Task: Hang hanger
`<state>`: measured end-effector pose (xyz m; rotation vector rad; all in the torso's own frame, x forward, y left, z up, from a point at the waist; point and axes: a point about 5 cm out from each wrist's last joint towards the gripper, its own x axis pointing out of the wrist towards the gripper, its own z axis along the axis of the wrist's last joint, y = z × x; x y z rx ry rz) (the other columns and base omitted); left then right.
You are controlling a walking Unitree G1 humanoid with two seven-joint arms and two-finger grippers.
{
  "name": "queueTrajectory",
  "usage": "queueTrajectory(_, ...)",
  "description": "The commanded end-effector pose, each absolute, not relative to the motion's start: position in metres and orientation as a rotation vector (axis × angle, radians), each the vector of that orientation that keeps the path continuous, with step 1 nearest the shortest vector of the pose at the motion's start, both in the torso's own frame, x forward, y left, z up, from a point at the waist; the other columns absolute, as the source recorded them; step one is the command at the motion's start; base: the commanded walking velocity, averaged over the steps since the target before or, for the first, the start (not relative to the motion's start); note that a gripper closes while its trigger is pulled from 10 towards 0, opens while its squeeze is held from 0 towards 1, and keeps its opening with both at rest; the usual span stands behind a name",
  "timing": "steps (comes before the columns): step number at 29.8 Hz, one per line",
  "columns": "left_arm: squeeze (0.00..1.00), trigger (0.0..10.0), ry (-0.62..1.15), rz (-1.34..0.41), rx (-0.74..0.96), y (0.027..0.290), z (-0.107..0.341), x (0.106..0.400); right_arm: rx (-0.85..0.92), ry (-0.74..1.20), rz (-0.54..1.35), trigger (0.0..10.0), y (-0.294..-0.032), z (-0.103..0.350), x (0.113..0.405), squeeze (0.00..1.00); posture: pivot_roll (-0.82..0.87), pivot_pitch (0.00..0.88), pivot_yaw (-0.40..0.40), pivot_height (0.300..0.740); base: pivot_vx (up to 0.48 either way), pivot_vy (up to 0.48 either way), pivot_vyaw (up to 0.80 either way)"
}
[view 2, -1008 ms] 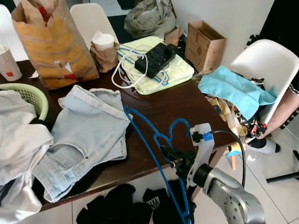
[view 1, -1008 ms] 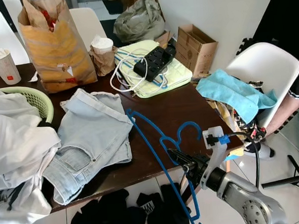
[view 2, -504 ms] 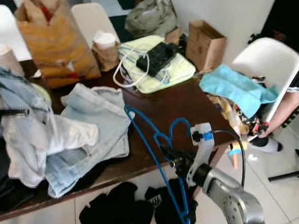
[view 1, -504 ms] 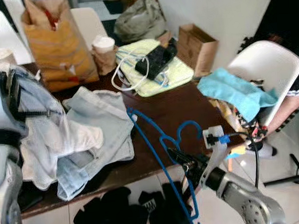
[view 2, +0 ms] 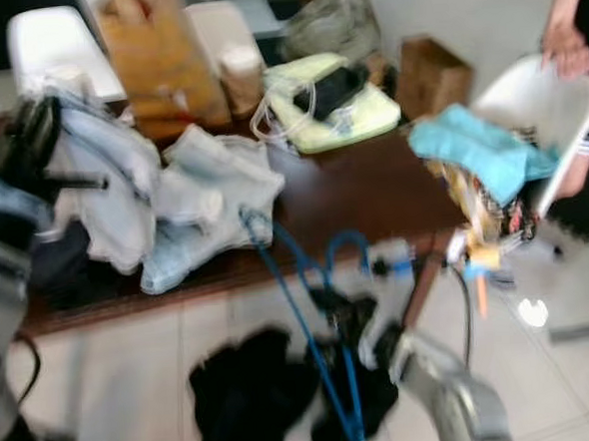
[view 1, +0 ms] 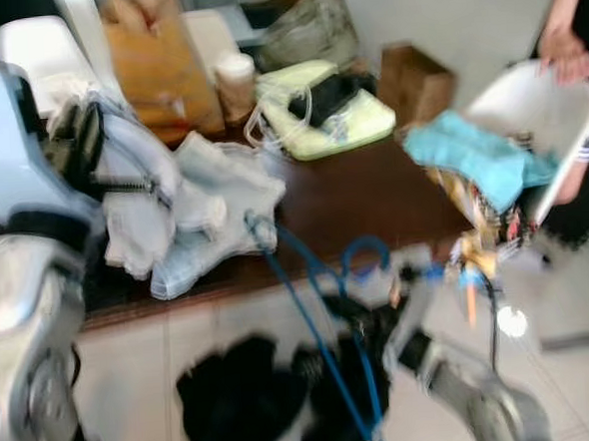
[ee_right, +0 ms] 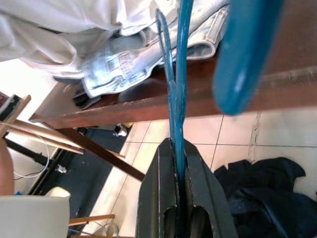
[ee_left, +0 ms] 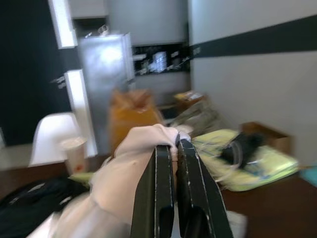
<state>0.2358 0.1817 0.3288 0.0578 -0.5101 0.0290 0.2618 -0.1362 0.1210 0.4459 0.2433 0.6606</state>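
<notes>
The blue hanger stands tilted off the table's front edge, its hook near the rim. My right gripper is shut on its shoulder near the hook, below table height. Raised at the left, my left gripper is shut on a pale white garment. That garment hangs from it over the brown table, beside light blue jeans. The head views are blurred.
A person's hand rests on the white chair, which holds a turquoise cloth. Dark clothes lie on the tiled floor under the table edge. A paper bag and a green pad with a power strip sit farther back.
My left arm has risen into view and lifted the white garment off the table. The camera has shifted and blurred. A person's hand now rests on the chair. The hanger stays gripped.
</notes>
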Motion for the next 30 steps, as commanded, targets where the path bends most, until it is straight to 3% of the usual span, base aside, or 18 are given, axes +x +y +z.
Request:
queueTrajectory(1,0.0,10.0,-0.491,-0.012,0.036,0.176,0.327,0.24,0.47,0.235,0.651,10.0,-0.137,0.121,0.262,0.0,-0.03,0.095,-0.01,0.74,-0.416,0.0,0.0)
queueTrajectory(10,0.0,10.0,-0.406,-0.117,-0.025,0.153,0.309,0.258,0.507,0.256,0.61,10.0,-0.14,0.118,0.264,0.0,-0.05,0.081,0.001,0.74,-0.415,0.0,0.0)
queueTrajectory(17,0.0,10.0,-0.242,-0.18,-0.023,0.138,0.26,0.275,0.538,0.258,0.553,10.0,-0.145,0.116,0.266,0.0,-0.07,0.083,0.01,0.74,-0.414,0.0,-0.8)
queueTrajectory(30,0.0,10.0,-0.051,-0.171,0.012,0.143,0.194,0.28,0.556,0.256,0.503,10.0,-0.152,0.116,0.269,0.0,-0.09,0.087,0.011,0.74,-0.402,0.0,-0.8)
